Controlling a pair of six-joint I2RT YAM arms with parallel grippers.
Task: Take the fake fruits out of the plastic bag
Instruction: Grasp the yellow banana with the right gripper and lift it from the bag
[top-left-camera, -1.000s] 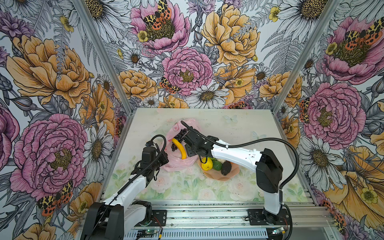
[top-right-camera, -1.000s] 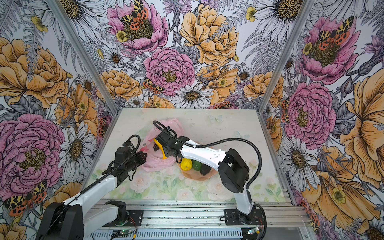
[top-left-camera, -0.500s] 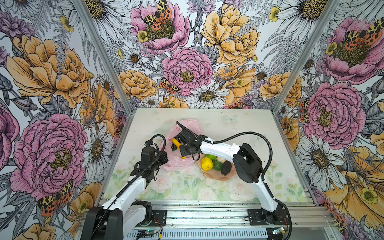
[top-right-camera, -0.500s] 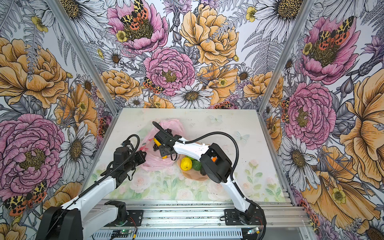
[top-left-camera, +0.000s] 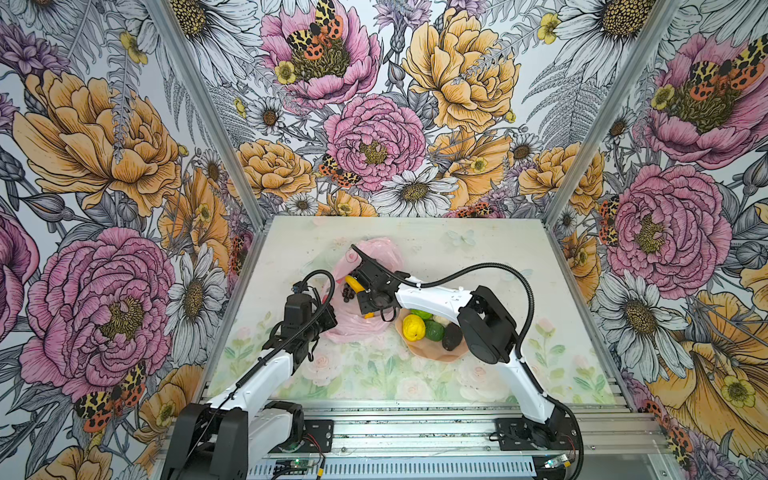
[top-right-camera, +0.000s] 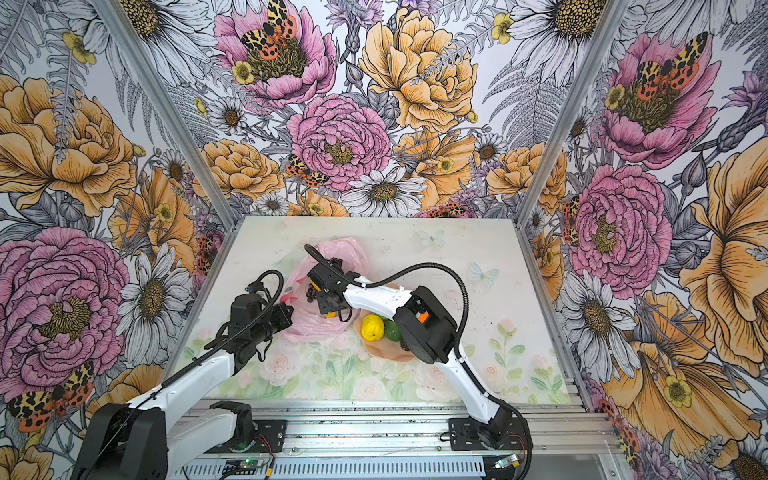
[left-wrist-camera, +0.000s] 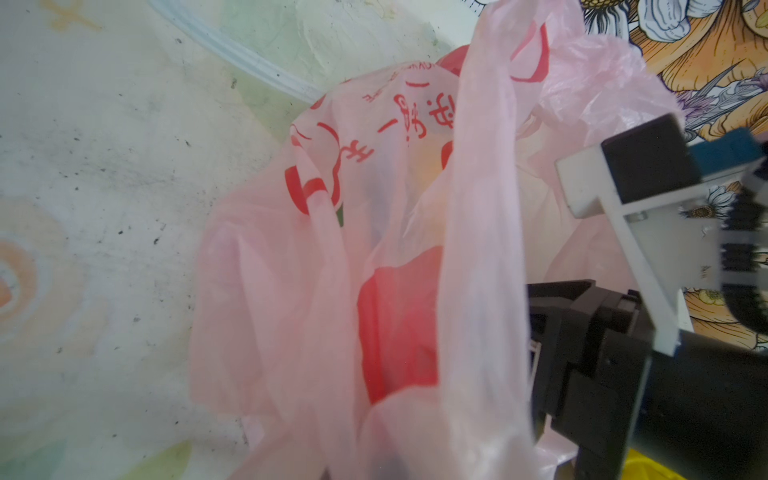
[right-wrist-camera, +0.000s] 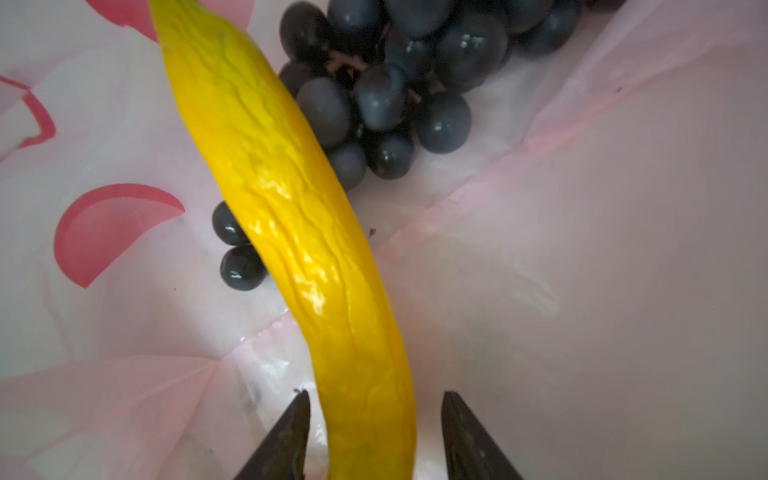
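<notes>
Banana (right-wrist-camera: 291, 216) in bag (right-wrist-camera: 582, 291), between right end effector (right-wrist-camera: 376, 395) jaws

Pale floral-print counter (top-left-camera: 478, 257), flecked with dark specks. A crumpled pink bag (top-left-camera: 361, 328) lies near its middle. A peach dish (top-left-camera: 432, 357) sits just beside it, to the right.

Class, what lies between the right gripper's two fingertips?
The banana lies between the fingertips of the right gripper, a gap on each side, inside the plastic bag; the right wrist view shows it.
</notes>
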